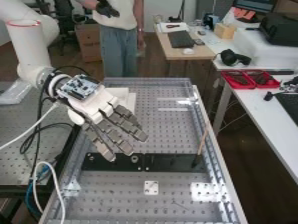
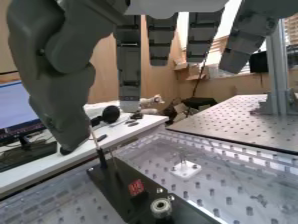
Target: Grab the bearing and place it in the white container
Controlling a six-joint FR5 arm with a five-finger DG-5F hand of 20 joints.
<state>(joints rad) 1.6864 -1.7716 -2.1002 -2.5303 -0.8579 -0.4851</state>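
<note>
While the high view shows the white container (image 1: 128, 99) beyond the hand (image 1: 94, 107), the wrist view shows the bearing (image 2: 160, 205). The fingers hang loose.

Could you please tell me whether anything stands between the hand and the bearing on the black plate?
Nothing visible stands between the hand and the bearing; the thin stick rises off to one side, near an end of the black plate.

White arm (image 1: 32, 52), sloping down to the wrist (image 1: 56, 82), which lies directly behind the hand (image 1: 93, 106). The hand is open and inclined downward; its dark grey fingers (image 1: 128, 119) are extended, with narrow gaps between them. The thumb (image 2: 58, 82), set apart from the fingers, points downward.
</note>
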